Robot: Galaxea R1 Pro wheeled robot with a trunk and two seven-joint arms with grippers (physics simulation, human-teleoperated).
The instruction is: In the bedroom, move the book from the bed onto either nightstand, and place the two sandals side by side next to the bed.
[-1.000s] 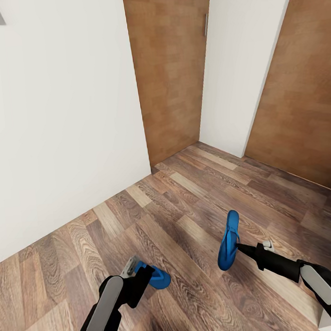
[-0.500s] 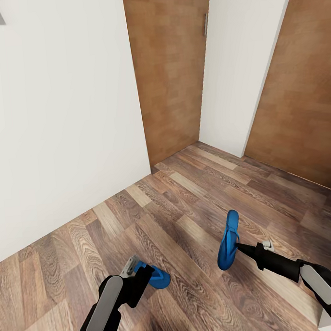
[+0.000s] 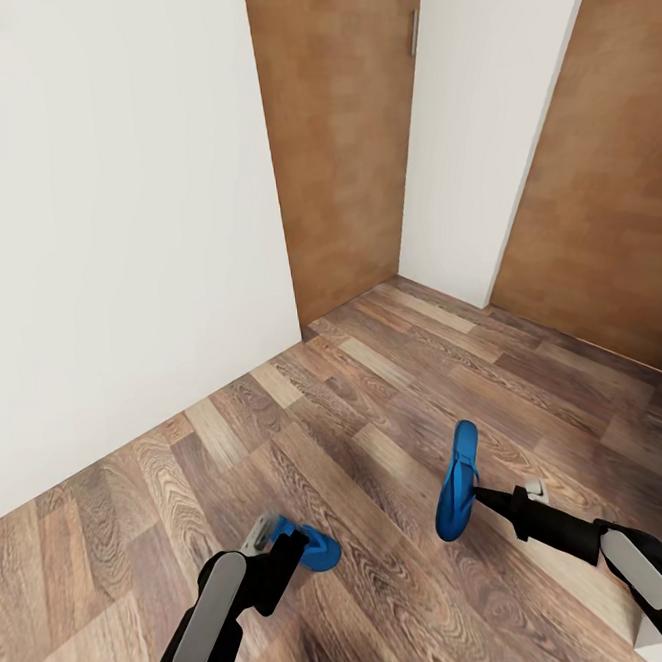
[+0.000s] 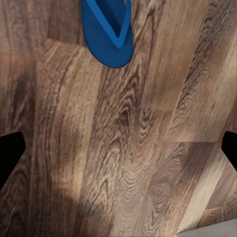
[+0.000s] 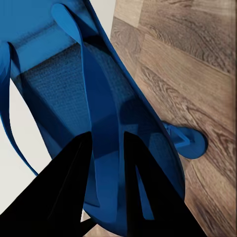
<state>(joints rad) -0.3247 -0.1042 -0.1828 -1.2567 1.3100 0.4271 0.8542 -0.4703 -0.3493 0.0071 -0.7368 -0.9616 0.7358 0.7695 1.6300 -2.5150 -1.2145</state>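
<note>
- Left gripper (image 3: pixel 290 547): near left of the head view, low over the wood-plank floor (image 3: pixel 378 407); its wrist view shows the two fingertips (image 4: pixel 11 153) at opposite edges of the picture with bare floor between them, so the jaws stand released and hold nothing
- First sandal (image 3: pixel 312 550): just beside the left gripper on its right, partly hidden by it in the head view; in the left wrist view this sandal (image 4: pixel 107 30) lies flat, strap side up, beyond the open fingers and apart from them
- Second sandal (image 3: pixel 457 481): near right, raised off the floor and tilted on edge, toe end pointing near
- Right gripper (image 3: pixel 483 495): clenched on the second sandal; the right wrist view shows the dark fingers (image 5: pixel 74 182) closed on either side of the strap of the sandal (image 5: pixel 94 113), with the first sandal (image 5: pixel 187 142) on the floor beyond
- Surroundings: white wall (image 3: pixel 112 240) at far left, brown wooden doors (image 3: pixel 339 139) at far centre and right
- Step in hand, as judged: sandal placement; one sandal carried, one on the floor
- Next move calls for: transport to the bedside, lowering the held sandal flat and parallel to its mate, then release
</note>
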